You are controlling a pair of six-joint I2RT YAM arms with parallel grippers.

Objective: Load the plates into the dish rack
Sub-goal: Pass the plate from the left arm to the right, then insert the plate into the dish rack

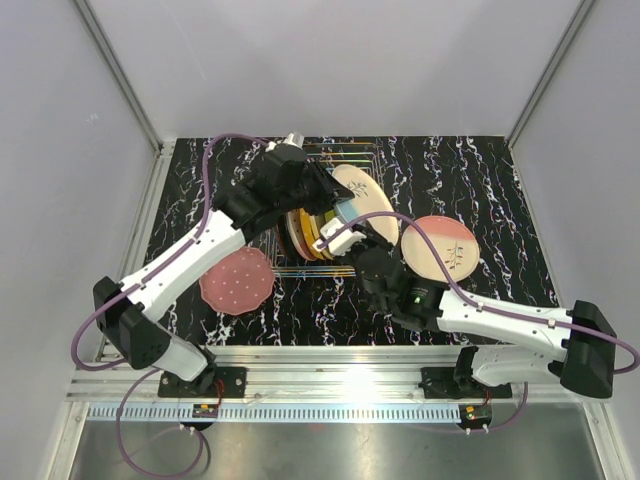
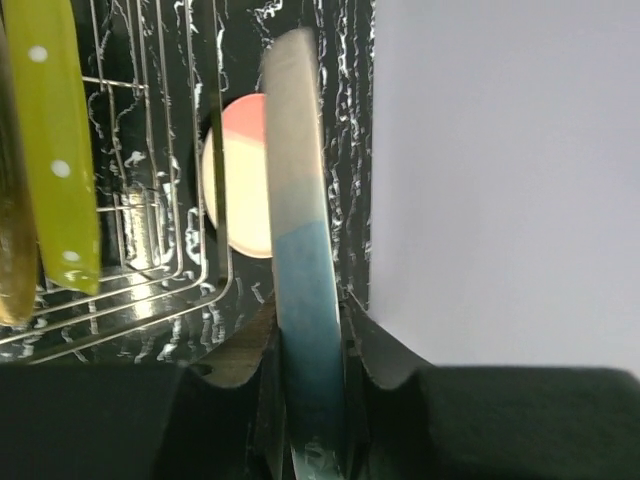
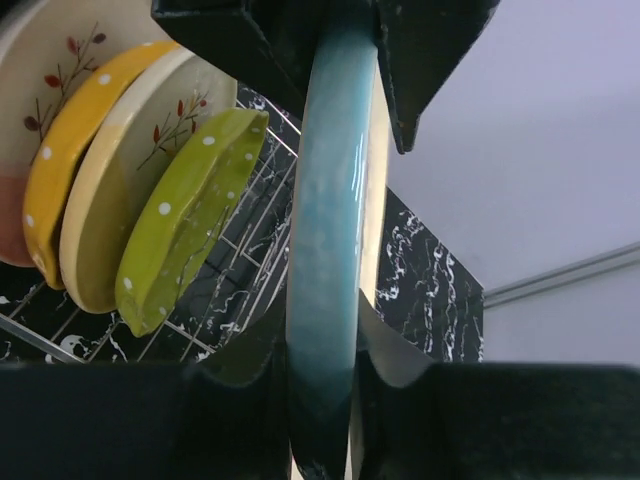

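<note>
Both arms' jaws clamp one blue-cream plate (image 1: 366, 196) above the black marbled table (image 1: 480, 170) between pale walls (image 1: 330, 60).

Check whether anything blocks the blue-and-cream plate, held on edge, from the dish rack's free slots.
Nothing visible does. The blue-and-cream plate hangs on edge by the dish rack, and the bare wire slots between it and the yellow-green dotted plate hold nothing.

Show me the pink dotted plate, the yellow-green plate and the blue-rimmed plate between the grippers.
pink dotted plate (image 1: 236, 281), top view, centre of its face.
yellow-green plate (image 3: 190, 220), right wrist view, middle of its dotted surface.
blue-rimmed plate (image 3: 322, 230), right wrist view, on its blue edge.
</note>
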